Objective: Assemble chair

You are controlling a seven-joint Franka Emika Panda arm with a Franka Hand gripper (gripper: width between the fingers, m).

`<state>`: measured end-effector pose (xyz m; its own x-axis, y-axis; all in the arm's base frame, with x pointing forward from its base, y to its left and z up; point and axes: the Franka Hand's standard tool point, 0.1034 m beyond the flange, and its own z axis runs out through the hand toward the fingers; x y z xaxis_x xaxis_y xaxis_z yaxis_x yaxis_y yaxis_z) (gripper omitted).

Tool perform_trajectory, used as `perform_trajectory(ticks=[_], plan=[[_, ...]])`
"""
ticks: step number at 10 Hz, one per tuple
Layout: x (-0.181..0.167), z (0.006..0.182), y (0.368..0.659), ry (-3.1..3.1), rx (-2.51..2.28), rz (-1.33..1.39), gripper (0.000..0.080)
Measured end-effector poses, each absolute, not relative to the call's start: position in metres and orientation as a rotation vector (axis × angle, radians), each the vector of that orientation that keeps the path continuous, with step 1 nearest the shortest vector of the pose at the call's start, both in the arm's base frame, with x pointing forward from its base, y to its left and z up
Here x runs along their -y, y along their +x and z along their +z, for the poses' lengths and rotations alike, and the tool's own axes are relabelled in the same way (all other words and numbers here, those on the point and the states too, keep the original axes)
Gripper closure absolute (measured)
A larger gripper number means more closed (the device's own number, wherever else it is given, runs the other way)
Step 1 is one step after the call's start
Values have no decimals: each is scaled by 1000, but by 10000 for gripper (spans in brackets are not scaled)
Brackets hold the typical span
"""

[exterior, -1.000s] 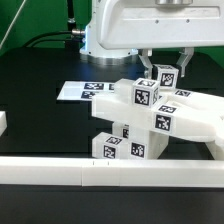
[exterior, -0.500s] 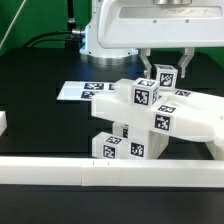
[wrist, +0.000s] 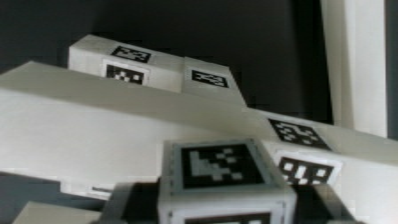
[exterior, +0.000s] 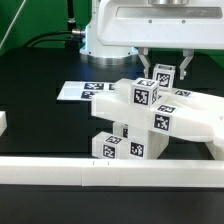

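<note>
Clearly, the chair (exterior: 150,115) is found in the middle of the black table (exterior: 40,110), near the white border rail (exterior: 110,172) at the front, and it is leaned over: the wide seat slab runs down toward the exterior view's right while the blocky legs rest on the table. The fingers (exterior: 163,66) are placed on both sides of a small tagged block (exterior: 164,77) at the highest part of the chair. In the wrist view this block (wrist: 221,170) is seen between the two dark fingers and appears to be held, so the fingers are judged to be clenched on it, though the contact itself is not sharply shown.

The main danger is judged to be slipping or turning. The hold is taken on one small part, and the heavy slab hangs to one side, so the whole piece could be rotated in the fingers or pulled out when it is lifted. A joint could also be loosened by this side load.

Behind the chair, the marker board (exterior: 80,91) lies flat on the table. The border rail at the front is close to the legs and could be struck if the chair is moved forward.
</note>
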<state>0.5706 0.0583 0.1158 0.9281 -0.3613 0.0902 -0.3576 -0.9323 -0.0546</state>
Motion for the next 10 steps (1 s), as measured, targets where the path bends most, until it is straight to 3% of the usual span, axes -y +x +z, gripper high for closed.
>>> perform_trajectory(ticks=[10], plan=[[-61,115,572,-2602,-1509,-155,515]])
